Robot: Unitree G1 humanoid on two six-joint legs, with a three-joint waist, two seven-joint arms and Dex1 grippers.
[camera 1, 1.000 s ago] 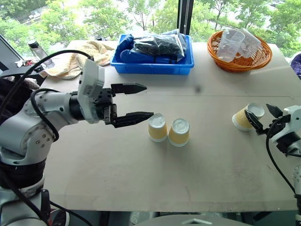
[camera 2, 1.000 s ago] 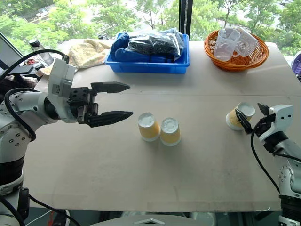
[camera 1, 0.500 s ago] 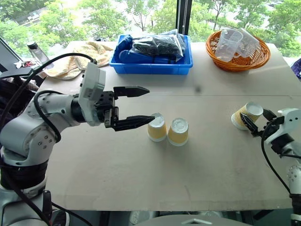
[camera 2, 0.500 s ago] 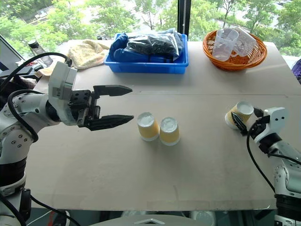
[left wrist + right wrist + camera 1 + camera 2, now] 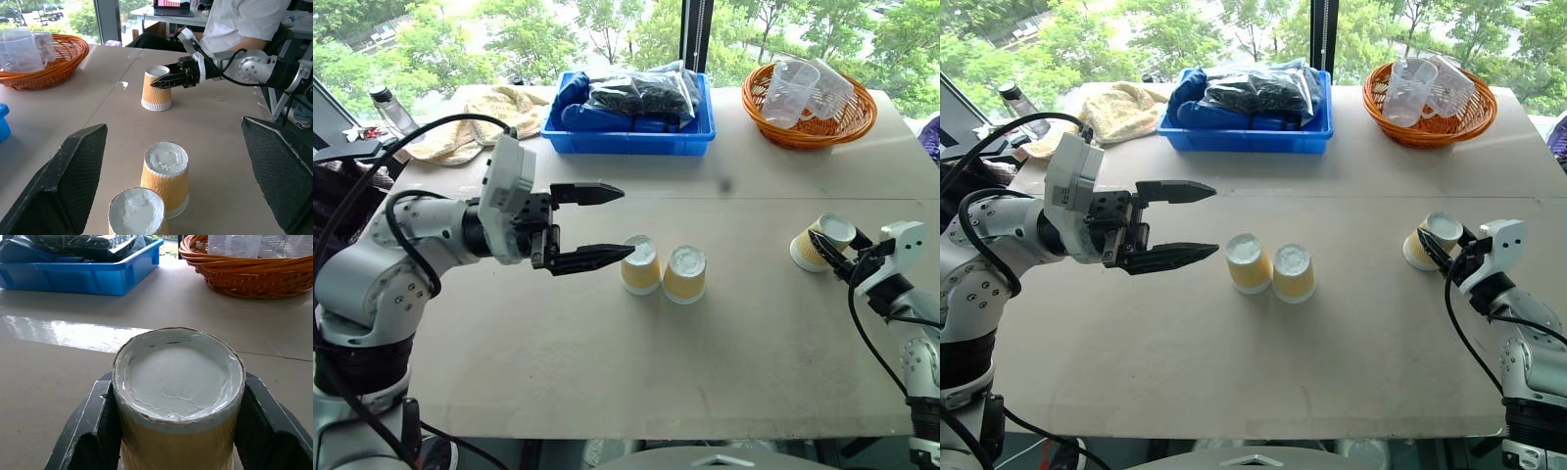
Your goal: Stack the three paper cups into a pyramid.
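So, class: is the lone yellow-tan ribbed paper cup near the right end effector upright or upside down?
Upside down. The yellow-tan ribbed paper cup stands on its wider rim, narrow white base upward, between the right end effector's fingers.

An office or lab: a seated person (image 5: 244,19) near a far desk with a laptop (image 5: 171,7), and big windows (image 5: 607,29) onto trees.

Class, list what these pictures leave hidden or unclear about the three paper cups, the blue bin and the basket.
- Third paper cup: its lower part is cut off by the right wrist view's edge, and the right gripper covers its sides.
- Nearest cup of the pair: cut off by the left wrist view's edge.
- Blue bin: dark plastic bags cover what lies beneath.
- Clear plastic cups in the basket: they overlap, so their count is unclear.
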